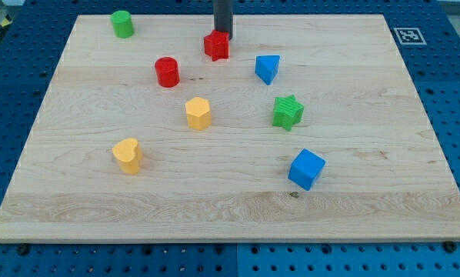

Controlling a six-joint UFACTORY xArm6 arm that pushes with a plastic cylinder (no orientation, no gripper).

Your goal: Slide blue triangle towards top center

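Note:
The blue triangle lies right of the board's middle, in the upper half. My tip comes down from the view's top and stands right behind the red star-shaped block, touching or nearly touching it. The tip is to the upper left of the blue triangle, about one block-width away from it.
A red cylinder is left of the red star. A green cylinder is at top left. A yellow hexagon, a yellow heart, a green star and a blue cube lie lower down. The wooden board rests on a blue pegboard.

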